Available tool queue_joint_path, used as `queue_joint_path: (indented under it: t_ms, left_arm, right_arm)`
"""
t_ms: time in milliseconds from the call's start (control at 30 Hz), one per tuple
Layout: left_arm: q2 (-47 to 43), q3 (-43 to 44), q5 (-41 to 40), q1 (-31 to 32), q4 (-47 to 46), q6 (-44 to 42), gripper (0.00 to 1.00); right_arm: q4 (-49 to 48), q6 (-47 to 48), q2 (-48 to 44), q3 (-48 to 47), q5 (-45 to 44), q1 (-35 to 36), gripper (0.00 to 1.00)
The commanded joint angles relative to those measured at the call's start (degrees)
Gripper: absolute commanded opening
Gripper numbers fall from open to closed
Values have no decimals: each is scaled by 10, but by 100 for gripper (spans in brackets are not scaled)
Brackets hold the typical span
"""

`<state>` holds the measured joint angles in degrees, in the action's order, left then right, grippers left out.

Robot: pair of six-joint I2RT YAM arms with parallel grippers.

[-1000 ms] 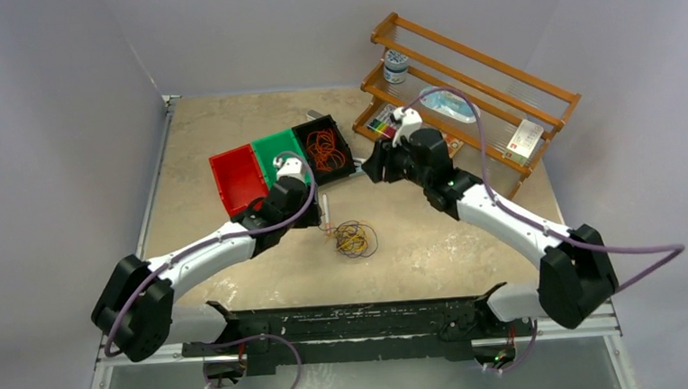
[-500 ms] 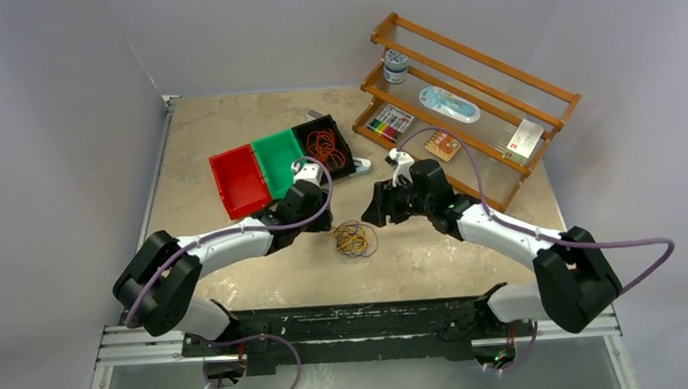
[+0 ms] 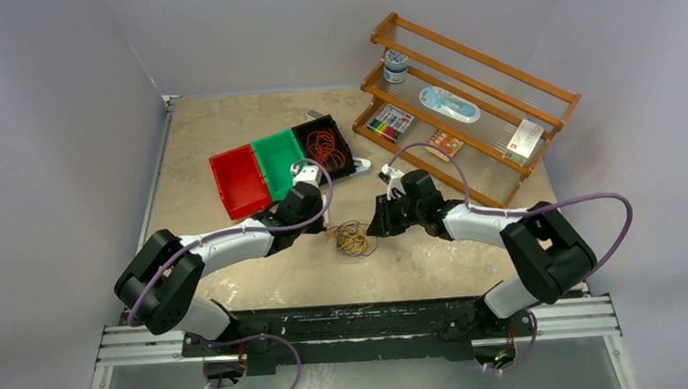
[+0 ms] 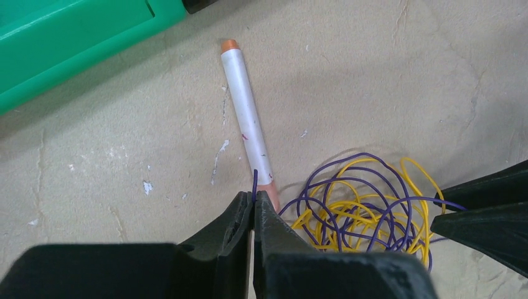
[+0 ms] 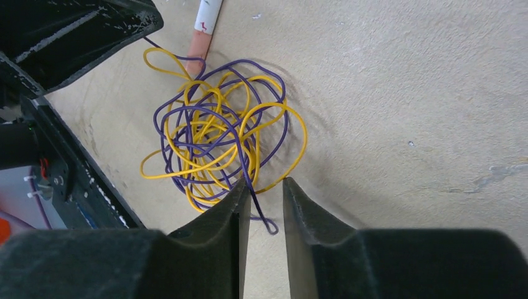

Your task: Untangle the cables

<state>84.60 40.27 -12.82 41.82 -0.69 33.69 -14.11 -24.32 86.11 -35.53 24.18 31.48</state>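
Two robot arms close on a knot of cables [image 5: 215, 146] lying mid-bench, nearer the front edge than the back. Compared with half a second ago, the right arm has folded inward, its elbow pulled in from the right edge. The right gripper [image 5: 266, 196] has dropped to the right side of the tangle. A second ago it was up by the wooden rack [image 3: 476, 60] in the far right corner. The left arm, which reached forward from the bins over that second, has barely shifted in the last half. The tangle itself has not moved.

The left gripper [image 4: 253, 208] is pinched tight on the end of a purple strand, which sticks up just above its fingertips. The right pincer stands narrowly apart, and a loose purple end runs through the gap. Whether either finger touches it cannot be told.

A white marker [image 4: 246, 112] lies just left of the tangle. Its near end is hidden behind the left fingers, and it is cut off by the top edge of the right wrist view. From above, only the left fingertips are masked by the wrist.

An orange coil [image 3: 324, 146] sits in the black bin [image 3: 342, 149], beside the green bin [image 4: 62, 37] and red bin [image 3: 237, 180], toward the far left of the bench [image 3: 219, 121]. The rack's small items include a pack of coloured markers, a jar and a white box.
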Motion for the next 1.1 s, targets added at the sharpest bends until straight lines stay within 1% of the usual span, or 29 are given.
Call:
queue_joint_path:
  t_ms: [0,67,167,300,400,467,700,867,1067]
  left_arm:
    - [-31,6,-22,2,-10,3,4]
    - [-40,11,-32,2,-3,3,8]
    - [-59,12,-48,2,1,5,16]
    - [-83,13,-61,1,2,9,25]
    - [-95,13,-63,1,3,10,30]
    - [-98,14,-64,1,5,10,31]
    - [-101,12,-66,1,10,12,32]
    - [-99,15,-65,0,8,13,32]
    - [-96,20,-63,1,10,11,33]
  right_arm:
    - [-25,7,-23,-3,-9,2,22]
    - [-13,12,-39,-6,-26,2,16]
    - [11,24,-62,-16,-51,2,9]
    - [39,36,-84,-30,-71,2,8]
    - [44,42,-83,-34,-74,2,17]
    - [42,43,-77,-34,-74,2,20]
    - [28,36,-61,-32,-57,3,21]
    - [31,43,-48,-32,-69,3,33]
    - [38,45,-38,-33,-110,3,35]
